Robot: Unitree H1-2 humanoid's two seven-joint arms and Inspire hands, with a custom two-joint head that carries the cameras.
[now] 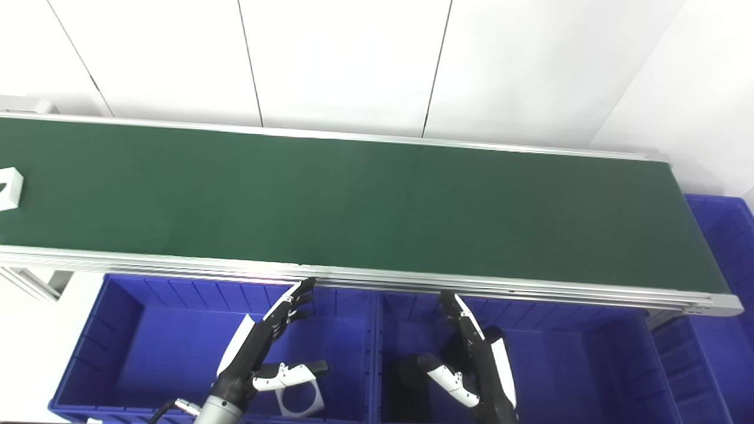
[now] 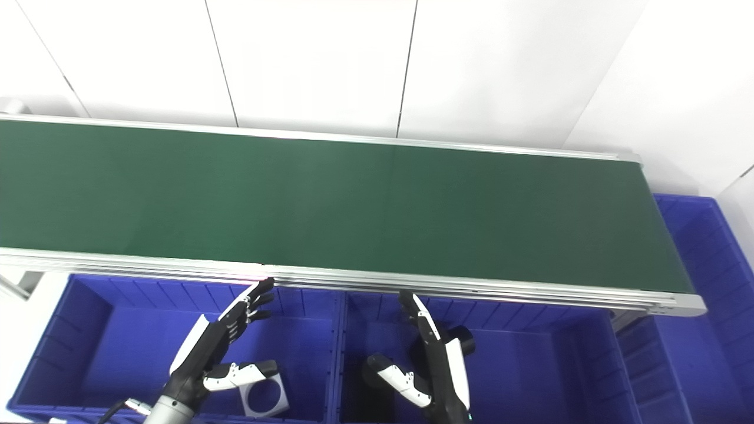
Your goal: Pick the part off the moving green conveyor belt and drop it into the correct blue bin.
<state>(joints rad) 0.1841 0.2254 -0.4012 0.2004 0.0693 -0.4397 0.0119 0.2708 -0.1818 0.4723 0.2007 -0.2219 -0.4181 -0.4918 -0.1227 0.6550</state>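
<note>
A white part [image 1: 9, 189] rides on the green conveyor belt [image 1: 365, 206] at its far left edge, partly cut off by the picture; it does not show in the right eye view. My left hand [image 1: 265, 347] is open and empty over the left blue bin [image 1: 147, 347], below the belt's near rail. My right hand [image 1: 471, 359] is open and empty over the middle blue bin [image 1: 565, 365]. A white square part with a round hole [image 1: 300, 403] lies in the left bin. A black cylindrical part [image 2: 462, 341] lies in the middle bin behind my right hand.
A third blue bin [image 1: 727, 247] stands past the belt's right end. The belt's aluminium near rail [image 1: 377, 277] runs just above both hands. A white wall stands behind the belt.
</note>
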